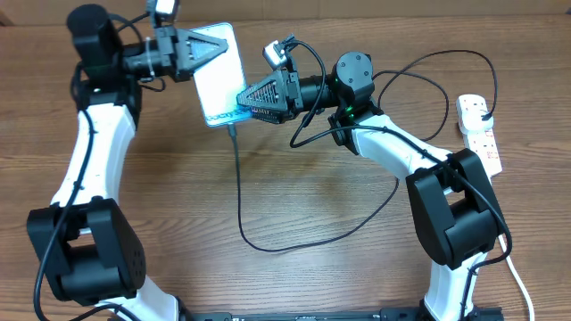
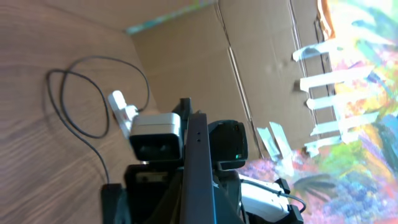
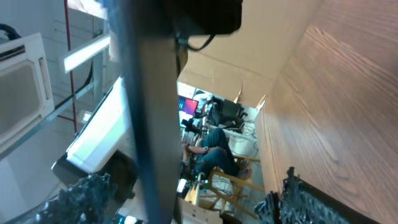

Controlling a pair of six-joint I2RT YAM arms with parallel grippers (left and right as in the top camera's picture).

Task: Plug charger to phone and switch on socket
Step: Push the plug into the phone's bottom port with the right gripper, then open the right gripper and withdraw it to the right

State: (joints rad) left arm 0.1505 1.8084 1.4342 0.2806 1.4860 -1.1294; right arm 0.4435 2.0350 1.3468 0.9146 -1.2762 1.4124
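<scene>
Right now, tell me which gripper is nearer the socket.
Right. The right gripper is at the phone's near corner, on the socket's side, though well short of it. The left gripper grips the phone's opposite edge, farther from the socket.

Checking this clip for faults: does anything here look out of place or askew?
Nothing damaged. The phone sits slightly askew, clamped near one end by the left gripper, with the charger trailing from its other end beside the open right gripper.
</scene>
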